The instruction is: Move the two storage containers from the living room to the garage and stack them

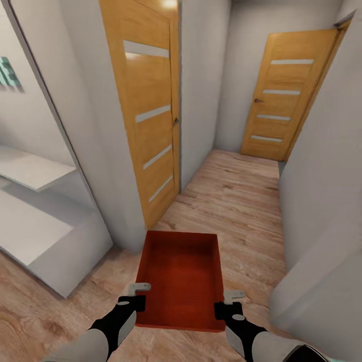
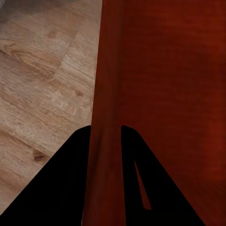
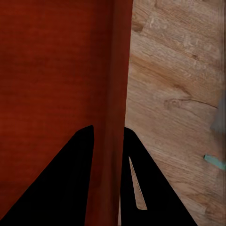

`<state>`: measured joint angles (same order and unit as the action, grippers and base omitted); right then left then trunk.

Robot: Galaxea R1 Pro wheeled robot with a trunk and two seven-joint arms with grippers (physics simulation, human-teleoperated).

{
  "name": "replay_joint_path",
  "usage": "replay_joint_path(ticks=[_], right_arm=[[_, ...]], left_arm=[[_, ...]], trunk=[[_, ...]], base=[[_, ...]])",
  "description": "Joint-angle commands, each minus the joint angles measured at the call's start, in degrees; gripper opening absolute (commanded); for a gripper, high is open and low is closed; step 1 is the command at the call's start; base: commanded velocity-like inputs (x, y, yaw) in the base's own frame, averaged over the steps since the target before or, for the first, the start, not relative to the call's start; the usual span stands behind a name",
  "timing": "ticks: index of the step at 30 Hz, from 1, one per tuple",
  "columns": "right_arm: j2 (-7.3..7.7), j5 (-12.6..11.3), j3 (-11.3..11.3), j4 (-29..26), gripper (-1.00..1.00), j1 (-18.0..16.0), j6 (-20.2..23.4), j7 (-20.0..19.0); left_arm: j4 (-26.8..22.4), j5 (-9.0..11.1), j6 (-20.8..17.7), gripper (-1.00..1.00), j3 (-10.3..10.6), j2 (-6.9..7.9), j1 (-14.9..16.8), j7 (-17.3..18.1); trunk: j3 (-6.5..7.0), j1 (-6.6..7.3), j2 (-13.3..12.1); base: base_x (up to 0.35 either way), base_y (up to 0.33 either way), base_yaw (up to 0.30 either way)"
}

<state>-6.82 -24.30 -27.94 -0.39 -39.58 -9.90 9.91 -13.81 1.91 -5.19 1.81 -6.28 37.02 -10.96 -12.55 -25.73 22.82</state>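
One red-orange storage container (image 1: 182, 279), an open-top bin, hangs level above the light wood plank floor in front of me. My left gripper (image 1: 137, 296) is shut on its left wall near the close corner. On the opposite wall my right gripper (image 1: 229, 303) is shut too. In the left wrist view the container wall (image 2: 107, 117) runs between the two dark fingers (image 2: 61, 188). The right wrist view shows the other wall (image 3: 115, 113) pinched between its fingers (image 3: 155, 188). I am in a narrow hallway, not in the living room or the garage.
A wooden door (image 1: 146, 100) with pale glass strips is closed at the left of the hallway. Another such door (image 1: 284, 95) stands open at the far end. A white wall (image 1: 322, 201) crowds the right side. White shelving (image 1: 35, 201) sits at the left.
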Motion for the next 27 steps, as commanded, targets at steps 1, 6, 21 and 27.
replay_joint_path(ticks=[1,6,21,27], right_arm=[[1.28,-0.40,-0.53,-0.05,-1.00,-0.07,-1.27,3.80],[1.28,-0.40,-0.53,-0.05,-1.00,-0.10,-1.24,3.80],[1.28,-0.40,-0.53,-0.05,-1.00,-0.07,-1.26,3.80],[1.28,-0.40,-0.53,-0.05,-1.00,-0.08,-1.27,3.80]], left_arm=[[0.10,0.02,-0.43,-1.00,0.04,0.30,-0.02,-0.55],[0.10,0.02,-0.43,-1.00,0.04,0.32,-0.02,-0.55],[0.10,0.03,-0.43,-1.00,0.04,0.33,-0.02,-0.55],[0.10,0.06,-0.43,-1.00,0.04,0.30,0.01,-0.55]], trunk=[[-0.10,-0.06,0.10],[-0.10,-0.06,0.10],[-0.10,-0.06,0.10],[-0.10,-0.06,0.10]], base=[[0.322,0.000,-0.242],[0.322,0.000,-0.242],[0.322,0.000,-0.242],[0.322,0.000,-0.122]])
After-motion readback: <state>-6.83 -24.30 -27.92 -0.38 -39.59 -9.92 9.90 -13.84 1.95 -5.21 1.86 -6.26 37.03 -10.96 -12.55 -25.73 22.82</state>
